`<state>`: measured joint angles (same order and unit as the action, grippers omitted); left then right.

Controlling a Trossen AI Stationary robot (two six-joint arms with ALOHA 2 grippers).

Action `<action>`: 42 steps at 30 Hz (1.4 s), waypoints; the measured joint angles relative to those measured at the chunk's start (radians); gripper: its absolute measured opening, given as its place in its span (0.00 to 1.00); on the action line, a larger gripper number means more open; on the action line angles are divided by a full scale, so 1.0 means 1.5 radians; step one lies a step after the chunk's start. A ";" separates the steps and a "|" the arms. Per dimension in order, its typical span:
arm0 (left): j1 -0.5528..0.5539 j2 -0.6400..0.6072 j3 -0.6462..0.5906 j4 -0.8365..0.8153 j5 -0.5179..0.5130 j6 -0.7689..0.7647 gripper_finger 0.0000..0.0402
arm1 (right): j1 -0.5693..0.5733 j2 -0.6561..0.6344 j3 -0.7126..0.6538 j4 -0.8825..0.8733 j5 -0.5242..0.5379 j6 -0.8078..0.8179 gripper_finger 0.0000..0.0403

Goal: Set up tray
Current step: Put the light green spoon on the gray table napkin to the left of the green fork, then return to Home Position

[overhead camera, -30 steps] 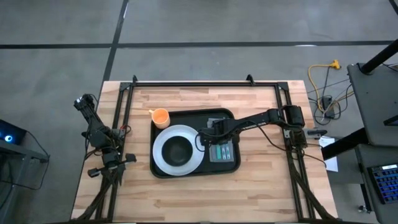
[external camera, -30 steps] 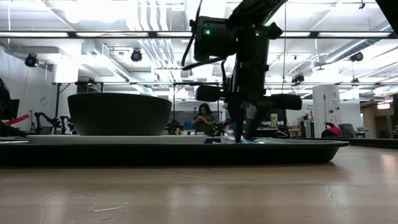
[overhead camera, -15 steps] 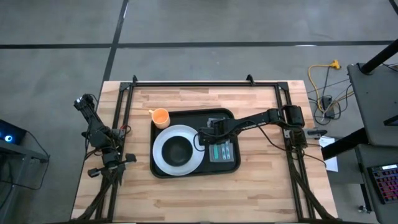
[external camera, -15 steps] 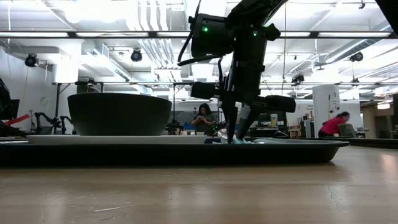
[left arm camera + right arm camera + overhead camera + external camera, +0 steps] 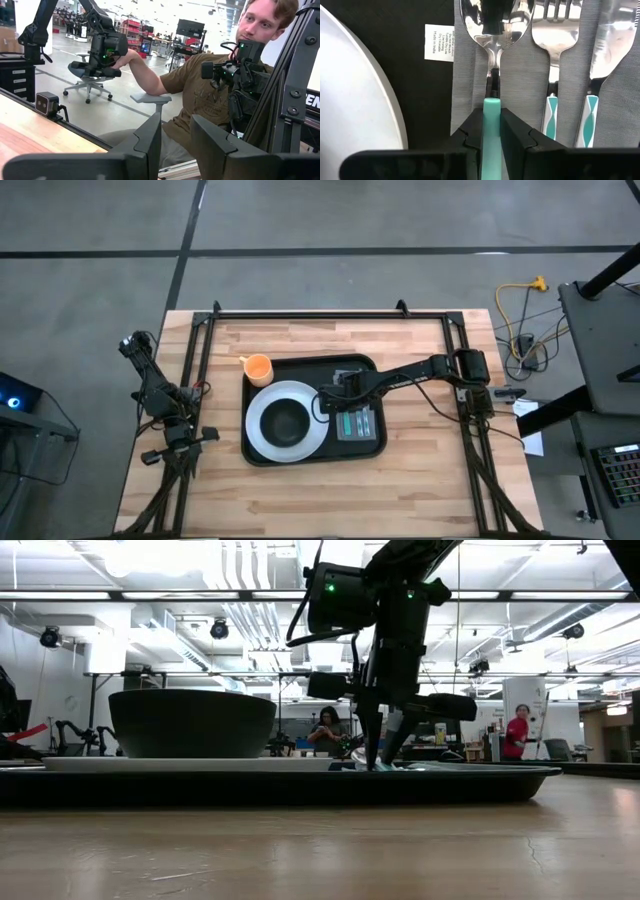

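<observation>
The black tray (image 5: 360, 370) lies in the middle of the table. On it are a white plate (image 5: 258, 442) carrying a dark bowl (image 5: 285, 420), and a grey napkin (image 5: 520, 75) to the plate's right. A teal-handled spoon (image 5: 492, 30), fork (image 5: 555, 30) and knife (image 5: 612, 30) lie side by side on the napkin. My right gripper (image 5: 491, 112) points steeply down over the napkin and is shut on the spoon. My left gripper (image 5: 176, 145) is open and holds nothing; its arm (image 5: 165, 405) stays at the table's left edge. My right gripper pinches the spoon's teal handle (image 5: 491, 107) between its two fingers, one on each long side. The fingers come from above, pointing steeply down. The spoon's bowl (image 5: 492, 20) lies on the napkin; the handle's free end is out of view past the fingers.
An orange cup (image 5: 258, 367) stands in the tray's far left corner. In the low view the bowl (image 5: 190, 723) rises left of my right gripper (image 5: 378, 762). A person sits beyond the table's near edge. A metal frame (image 5: 320, 312) borders the table.
</observation>
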<state>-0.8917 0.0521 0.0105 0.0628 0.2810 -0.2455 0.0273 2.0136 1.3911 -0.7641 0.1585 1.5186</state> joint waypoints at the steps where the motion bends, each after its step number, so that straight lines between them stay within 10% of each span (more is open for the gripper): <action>1: 0.000 0.000 0.000 0.000 0.000 0.000 0.21 | 0.000 0.000 0.000 -0.001 0.000 0.000 0.08; 26: 0.000 0.000 0.000 0.000 0.000 0.000 0.21 | -0.002 0.000 0.004 -0.010 0.019 -0.004 0.26; 42: 0.000 0.000 0.000 0.000 0.000 0.000 0.21 | -0.001 -0.029 0.056 0.000 0.018 -0.123 0.20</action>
<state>-0.8916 0.0517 0.0105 0.0628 0.2810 -0.2458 0.0261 1.9697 1.4754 -0.7643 0.1852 1.3334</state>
